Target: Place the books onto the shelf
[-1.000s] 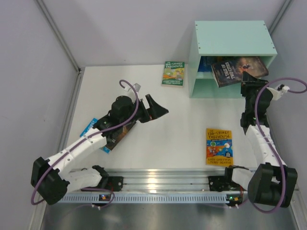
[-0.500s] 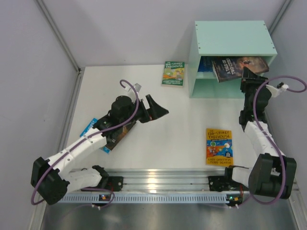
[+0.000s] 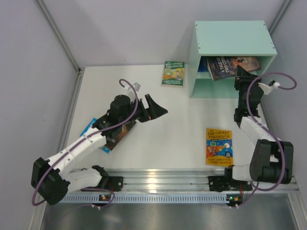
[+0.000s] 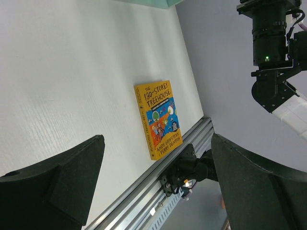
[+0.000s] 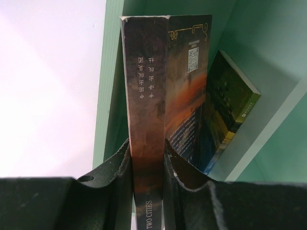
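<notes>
Right fingers (image 5: 115, 182) clenched on the lower spine of a dark navy paperback (image 5: 148, 105). The book sits partly inside the upper compartment of the mint-green wooden shelf (image 3: 232, 38), just beside a leaning blue-landscape paperback (image 5: 230, 96). Left fingers (image 4: 57, 182) spread wide, grasping nothing, above the white tabletop (image 4: 72, 72). Orange-yellow paperback (image 4: 159, 120) lies flat near the aluminium front rail (image 4: 144, 201). Green paperback (image 3: 173, 73) lies flat just left of the shelf.

Right claw (image 3: 239, 72) and dark book (image 3: 232, 64) deeper into shelf (image 3: 232, 38)
</notes>
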Motion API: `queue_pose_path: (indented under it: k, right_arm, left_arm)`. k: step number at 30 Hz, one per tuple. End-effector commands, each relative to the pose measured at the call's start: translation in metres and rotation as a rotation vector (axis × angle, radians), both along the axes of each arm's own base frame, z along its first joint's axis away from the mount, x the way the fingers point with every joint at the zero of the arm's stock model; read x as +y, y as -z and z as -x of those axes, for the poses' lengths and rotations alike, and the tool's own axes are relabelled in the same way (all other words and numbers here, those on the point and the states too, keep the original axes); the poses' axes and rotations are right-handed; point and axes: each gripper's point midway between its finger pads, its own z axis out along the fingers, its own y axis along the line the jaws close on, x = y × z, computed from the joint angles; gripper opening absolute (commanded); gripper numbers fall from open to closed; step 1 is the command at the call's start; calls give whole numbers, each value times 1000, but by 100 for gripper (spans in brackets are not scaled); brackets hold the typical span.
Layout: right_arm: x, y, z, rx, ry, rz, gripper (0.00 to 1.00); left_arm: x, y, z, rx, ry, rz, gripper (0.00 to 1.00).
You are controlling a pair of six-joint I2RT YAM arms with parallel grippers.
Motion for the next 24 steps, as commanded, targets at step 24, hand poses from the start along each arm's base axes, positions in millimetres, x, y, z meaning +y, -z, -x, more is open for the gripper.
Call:
queue_pose_path:
  k: [24]
  right_arm:
    - [24,-36,-39,-99,-24,-37,19]
  left_arm:
    - [0,-32,-13,-114,25,50,97]
